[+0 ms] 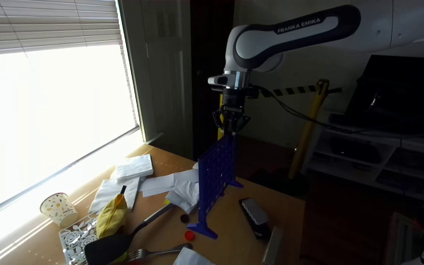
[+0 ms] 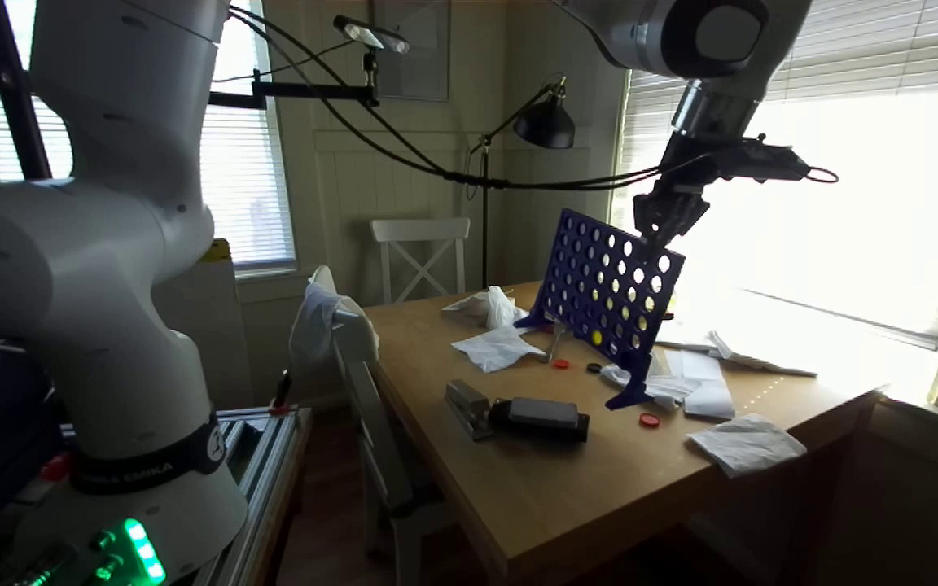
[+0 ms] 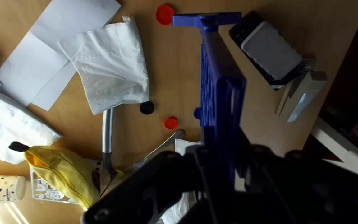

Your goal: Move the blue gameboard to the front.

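The blue gameboard, an upright grid with round holes, shows in both exterior views (image 1: 215, 173) (image 2: 609, 273). My gripper (image 1: 230, 131) is shut on its top edge, close to one end, as an exterior view shows (image 2: 655, 240). In the wrist view the board (image 3: 228, 70) runs edge-on from the top centre down between the fingers (image 3: 224, 138). The board tilts, with one end lower. It appears held above the table; whether a foot touches the wood cannot be told. The dark fingers hide part of the board's top in the wrist view.
A stapler (image 3: 303, 93) and a grey-topped black eraser (image 3: 272, 51) lie beside the board. Across it are red discs (image 3: 171, 123), a black disc (image 3: 147, 108), napkins (image 3: 112, 67), a fork (image 3: 163, 146), a spatula (image 1: 110, 247), a yellow pouch (image 1: 112, 217) and a paper cup (image 1: 59, 209).
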